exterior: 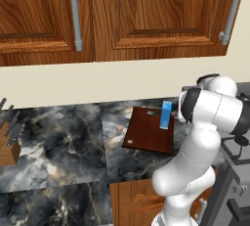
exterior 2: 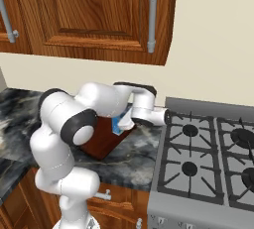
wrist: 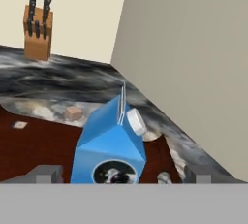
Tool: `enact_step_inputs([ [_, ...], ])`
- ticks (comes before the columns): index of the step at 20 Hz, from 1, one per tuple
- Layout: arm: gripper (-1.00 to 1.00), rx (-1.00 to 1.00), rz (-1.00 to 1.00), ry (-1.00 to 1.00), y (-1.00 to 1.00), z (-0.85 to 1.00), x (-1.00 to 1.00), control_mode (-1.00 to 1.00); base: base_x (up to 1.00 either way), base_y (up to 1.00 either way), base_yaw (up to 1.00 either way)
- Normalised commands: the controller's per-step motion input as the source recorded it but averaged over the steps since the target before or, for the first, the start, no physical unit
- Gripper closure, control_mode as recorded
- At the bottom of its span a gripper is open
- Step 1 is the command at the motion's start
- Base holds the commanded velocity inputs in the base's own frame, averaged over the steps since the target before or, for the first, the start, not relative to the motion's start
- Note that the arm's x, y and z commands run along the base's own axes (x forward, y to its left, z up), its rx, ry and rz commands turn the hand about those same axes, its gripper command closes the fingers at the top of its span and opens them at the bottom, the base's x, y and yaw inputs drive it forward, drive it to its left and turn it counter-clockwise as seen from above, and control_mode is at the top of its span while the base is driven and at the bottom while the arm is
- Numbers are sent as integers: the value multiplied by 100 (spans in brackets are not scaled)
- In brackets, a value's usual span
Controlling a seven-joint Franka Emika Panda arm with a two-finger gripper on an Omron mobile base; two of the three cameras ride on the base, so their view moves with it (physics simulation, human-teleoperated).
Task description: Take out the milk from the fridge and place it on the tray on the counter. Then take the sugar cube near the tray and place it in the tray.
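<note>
Hand: my gripper (wrist: 122,177) stands spread wide, a fingertip (wrist: 47,173) on each side of the milk (wrist: 110,145), neither one pressed to it, so I hold nothing.
Milk: the blue carton stands upright on the tray (wrist: 34,145), straight ahead between my fingers; its peaked top points up and a white round cap (wrist: 135,121) sits on the slope facing right.
Tray: the dark reddish board (exterior: 146,133) lies flat on the counter (exterior: 68,142), the carton (exterior: 166,115) at its right end near the back edge, close to the wall.
Sugar: a small pale brown cube (wrist: 73,112) rests on the counter just past the tray's far edge, not on the board.
Counter: black marble with pale veins; a wooden knife block (wrist: 38,33) stands well away at the far end.
Stove: a gas hob (exterior 2: 208,158) sits just right of the counter, beside my wrist.
Cabinets: brown wooden doors with grey bar handles (exterior: 75,17) hang above.
</note>
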Motion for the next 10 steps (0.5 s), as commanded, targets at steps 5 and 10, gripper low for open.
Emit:
enact_step_inputs([
  [5, -100, 8, 0, -2, -35, 6, -5, -100, 0, 0, 0],
  [10, -100, 2, 0, -24, -4, 9, -70, -100, 0, 0, 0],
])
